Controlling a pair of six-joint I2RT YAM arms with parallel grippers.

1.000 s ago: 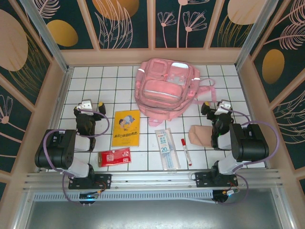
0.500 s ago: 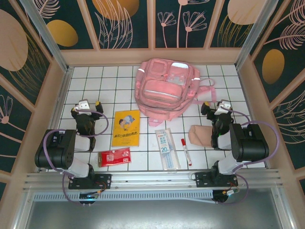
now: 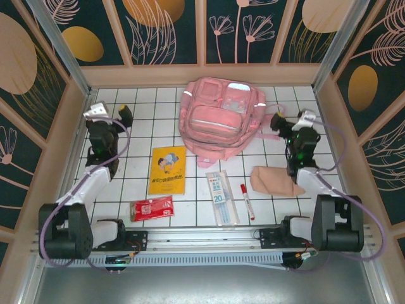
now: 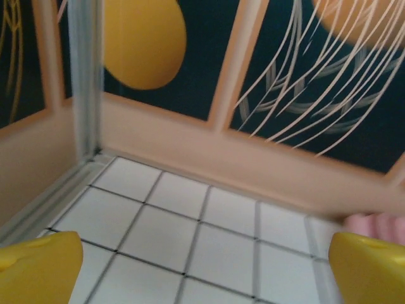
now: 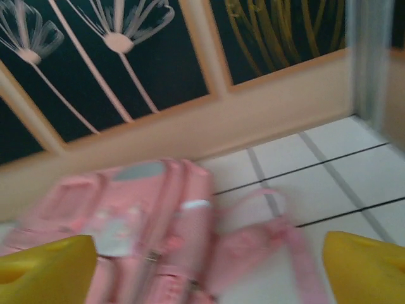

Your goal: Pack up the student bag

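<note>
Overhead and wrist views of the tiled bench point(image 3: 145, 126). The student bag point(image 3: 220, 120) lies flat at the far middle of the bench, close to the far wall, its clear front panel facing up and its pink straps trailing to the right.

The left fingers point(image 3: 124, 112) are at the far left of the bench, spread wide and holding nothing; the bag lies to their right, well apart from them. In the left wrist view the two yellow fingertips point(image 4: 370, 269) stand at opposite edges with bare tiles between them, and a sliver of pink bag point(image 4: 376, 223) shows at the right edge.

The right fingers point(image 3: 276, 120) are at the far right, near the bag's right-hand strap, likewise spread wide and empty. In the right wrist view the yellow fingertips point(image 5: 44, 266) frame the blurred bag point(image 5: 145, 215), which lies ahead of them and toward the left, not touching either tip.

Nearer the arm bases, from left to right: a red packet point(image 3: 152, 208), a yellow booklet point(image 3: 167, 170), a clear ruler sleeve point(image 3: 221, 196), a red marker point(image 3: 247, 201) and a beige pouch point(image 3: 272, 180).
</note>
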